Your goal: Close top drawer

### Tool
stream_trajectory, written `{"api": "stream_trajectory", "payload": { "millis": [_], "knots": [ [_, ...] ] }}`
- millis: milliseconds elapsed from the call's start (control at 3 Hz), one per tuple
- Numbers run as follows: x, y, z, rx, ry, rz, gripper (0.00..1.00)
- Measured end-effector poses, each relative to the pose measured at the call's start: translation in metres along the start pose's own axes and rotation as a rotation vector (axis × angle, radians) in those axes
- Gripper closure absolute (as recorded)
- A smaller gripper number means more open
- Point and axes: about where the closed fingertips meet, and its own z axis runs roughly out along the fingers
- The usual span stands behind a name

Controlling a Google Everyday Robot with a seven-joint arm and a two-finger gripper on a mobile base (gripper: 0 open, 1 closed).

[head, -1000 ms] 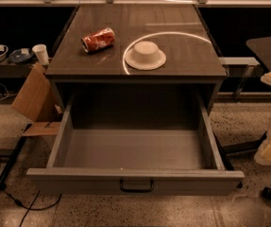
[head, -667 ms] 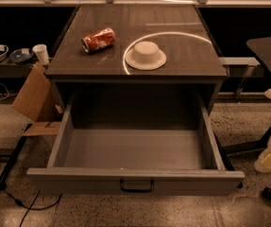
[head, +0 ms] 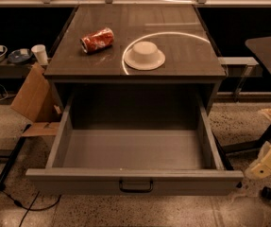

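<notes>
Lab: floor cables, pincer at right

Blurred tool, half beyond right edge

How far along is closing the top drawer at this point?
Nothing looks done yet: the top drawer is pulled fully out, its empty inside showing. In hand: the gripper sits low at the right edge, off the drawer's front corner, not touching it. Left: reach the front and push it in.

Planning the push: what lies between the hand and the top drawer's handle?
The hand, at right edge: only floor and top drawer front, camera view.
</notes>
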Motion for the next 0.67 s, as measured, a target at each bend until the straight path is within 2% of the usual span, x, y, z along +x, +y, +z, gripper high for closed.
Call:
{"api": "stream_trajectory", "payload": {
  "millis": [667],
  "knots": [
    [0.028, 0.012, 0.05, -0.046, -0.023, 0.017, 0.0]
  ]
}}
